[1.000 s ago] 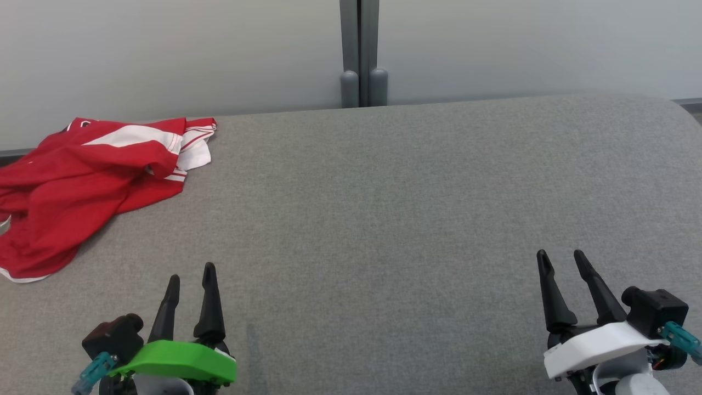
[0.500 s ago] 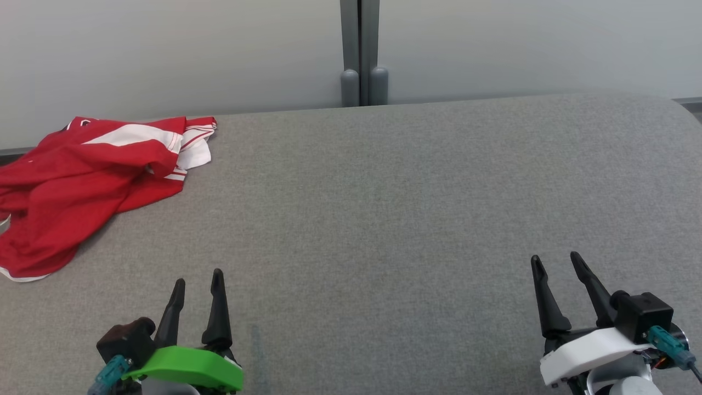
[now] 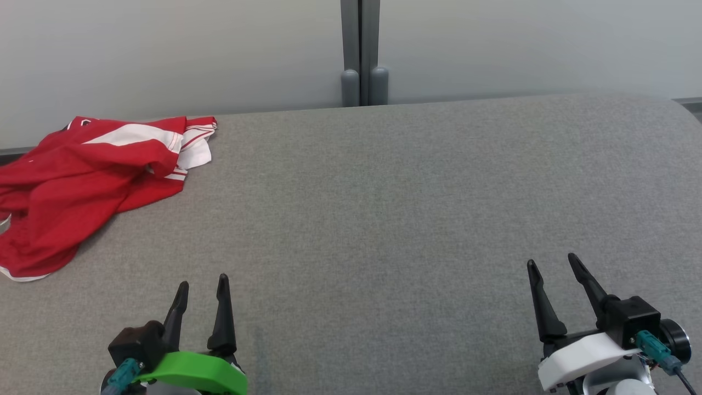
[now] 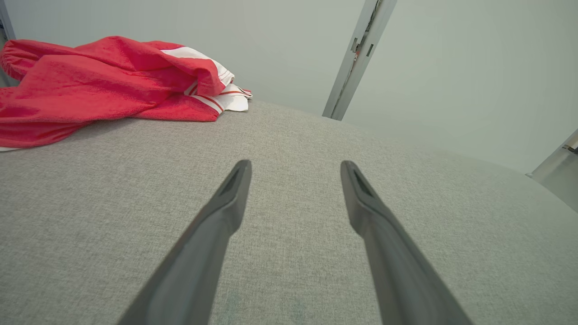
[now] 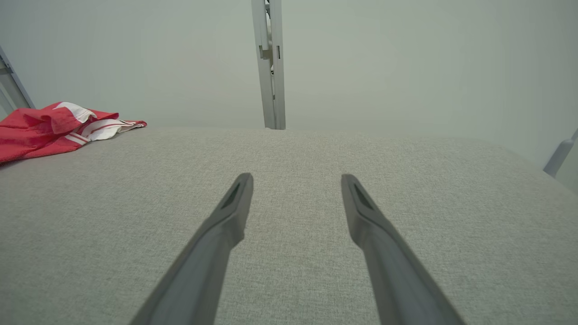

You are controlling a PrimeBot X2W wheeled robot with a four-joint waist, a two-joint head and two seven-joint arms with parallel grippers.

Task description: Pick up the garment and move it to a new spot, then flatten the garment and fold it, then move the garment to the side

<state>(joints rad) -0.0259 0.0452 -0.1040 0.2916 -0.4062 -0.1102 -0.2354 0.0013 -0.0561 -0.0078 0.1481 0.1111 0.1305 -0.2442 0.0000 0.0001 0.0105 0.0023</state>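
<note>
The garment point(image 3: 77, 186) is a red shirt with white stripes, lying crumpled at the far left of the grey fabric surface point(image 3: 384, 208). The left wrist view has the garment point(image 4: 90, 85) at its upper left, and the right wrist view has the garment point(image 5: 49, 128) far off at the left edge. My left gripper point(image 3: 202, 282) stands open at the lower left, empty, well short of the shirt. At the lower right my right gripper point(image 3: 550, 261) is open too, with nothing between its fingers.
A pale wall rises behind the surface, with a grey vertical post point(image 3: 360, 52) at its middle. The surface's far right corner point(image 3: 677, 107) is rounded. The shirt hangs partly past the left edge.
Both grippers have drawn back toward the bottom of the head view, the left drifting slightly right, the right slightly left. The garment has not moved.
</note>
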